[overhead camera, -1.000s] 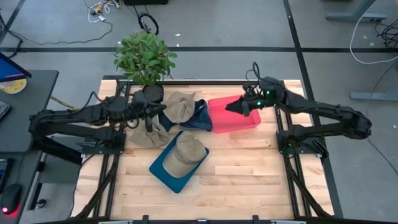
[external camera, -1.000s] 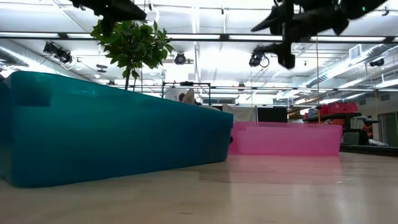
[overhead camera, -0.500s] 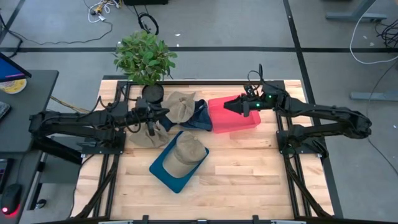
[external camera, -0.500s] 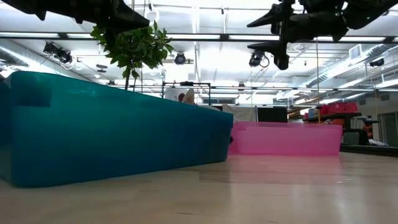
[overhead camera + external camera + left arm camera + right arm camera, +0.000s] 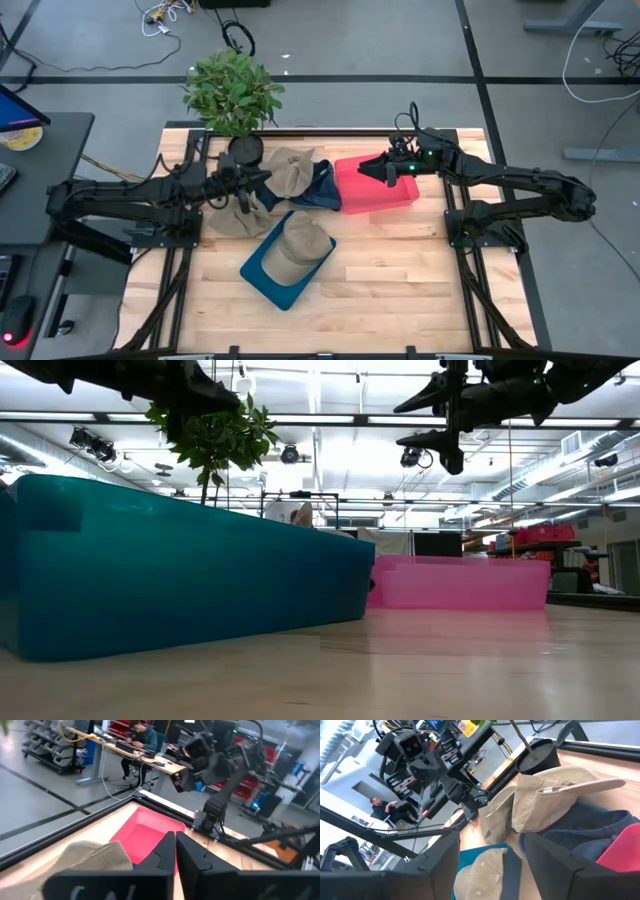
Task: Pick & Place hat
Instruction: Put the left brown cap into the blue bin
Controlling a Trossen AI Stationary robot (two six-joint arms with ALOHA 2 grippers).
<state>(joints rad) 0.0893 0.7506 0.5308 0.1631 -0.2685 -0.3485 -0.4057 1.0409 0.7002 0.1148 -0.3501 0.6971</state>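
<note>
Left gripper (image 5: pixel 243 200) closed, empty, centre-left over tan hats (image 5: pixel 285 172) for picking; right gripper (image 5: pixel 385 171) half-open, empty above pink bin (image 5: pixel 400 195).

One cap (image 5: pixel 298 248) lies in the near bin (image 5: pixel 262 274). Behind it sits a heap of caps (image 5: pixel 290 172) — the plant (image 5: pixel 232 92) at its far left, the second bin (image 5: pixel 392 197) to its right.
</note>
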